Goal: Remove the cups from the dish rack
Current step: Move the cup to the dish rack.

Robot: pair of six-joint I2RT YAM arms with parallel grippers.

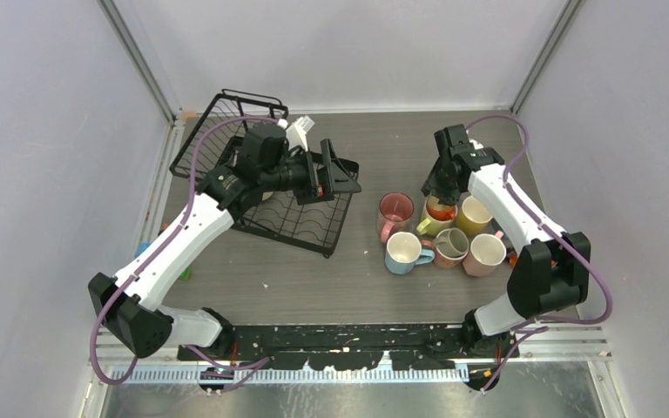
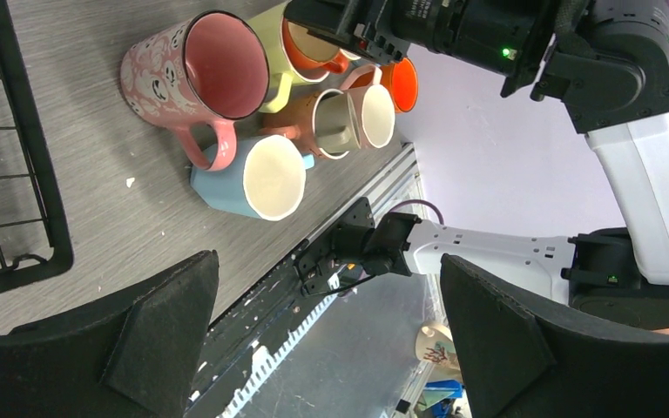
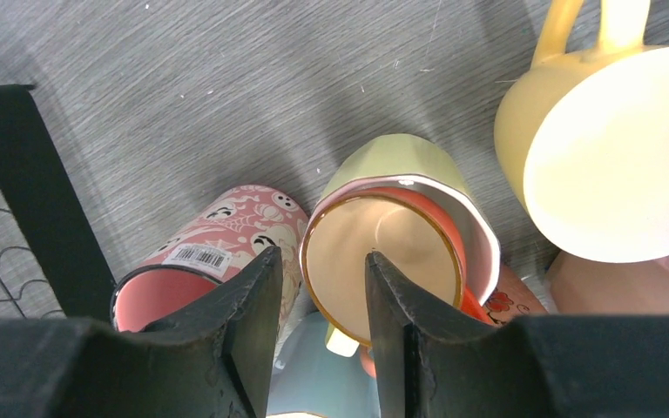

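Black wire makes the dish rack point(image 1: 300, 228), which lies on the far left part of the grey table point(image 1: 314, 283). Its deeper basket section is toward the back corner and its flat tray section is toward the centre. The left gripper point(image 1: 338, 174) hovers over the right end of the tray. In the left wrist view its 2 fingers point(image 2: 152, 335) stand wide apart, and the table edge, the floor beyond it and part of the right arm show between them.

The cups point(image 1: 453, 244) stand together on the right half of the table, well apart from the rack, all with the mouth up. I count at least 7. The pink cup point(image 1: 395, 210), printed with small faces, is the nearest to the rack, and the light blue cup point(image 1: 403, 252) is just in front of it. Beside the pink one, a yellow-green cup point(image 1: 429, 226) carries an orange cup point(image 1: 442, 212) nested inside it. A yellow cup point(image 1: 473, 215), a brown cup point(image 1: 450, 246) and a pale pink cup point(image 1: 486, 253) fill the right side, close against each other.

The right gripper point(image 1: 440, 193) is directly over the nested pair. In the right wrist view 1 finger point(image 3: 396, 322) is over the mouth of the orange cup and the other is outside it, next to the pink cup, so the rim is between them. They are partly apart, with a visible gap on the outer side of the wall. I cannot tell if the inner finger touches.
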